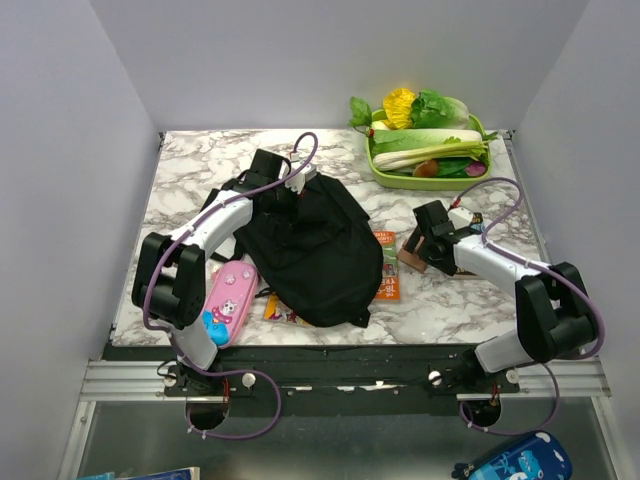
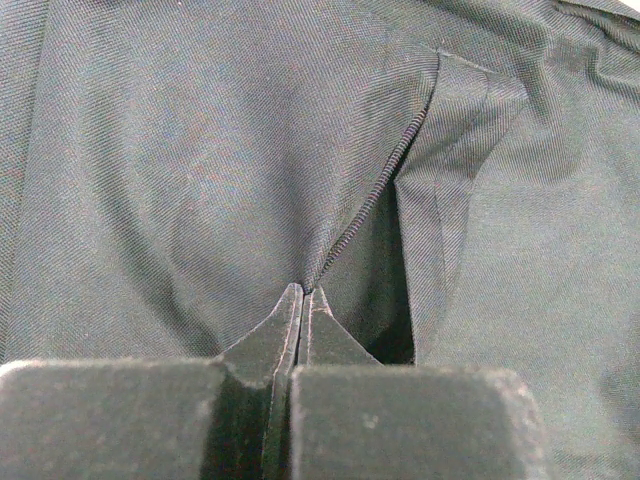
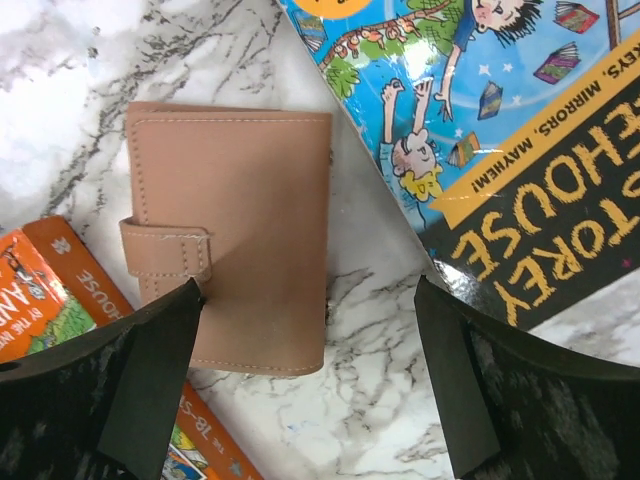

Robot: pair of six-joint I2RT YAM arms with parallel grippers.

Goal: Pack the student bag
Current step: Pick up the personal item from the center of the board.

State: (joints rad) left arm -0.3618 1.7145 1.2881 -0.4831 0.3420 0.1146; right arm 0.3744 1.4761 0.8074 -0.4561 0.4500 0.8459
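The student bag (image 1: 310, 250) is a large black backpack lying in the middle of the marble table. My left gripper (image 1: 290, 195) is at its far end. In the left wrist view the fingertips (image 2: 302, 292) are pressed together on the bag's fabric (image 2: 200, 180) at the end of a zipper line (image 2: 375, 195), and the cloth puckers toward them. My right gripper (image 1: 422, 248) is open and empty, low over a tan wallet (image 3: 235, 230), with its left finger (image 3: 150, 370) at the wallet's strap. A blue storey book (image 3: 500, 130) lies by the right finger (image 3: 460, 380).
An orange book (image 1: 388, 265) lies by the bag's right side and shows in the right wrist view (image 3: 60, 290). A pink pencil case (image 1: 228, 300) lies at the bag's left. A green tray (image 1: 385, 175) of toy vegetables stands at the back right.
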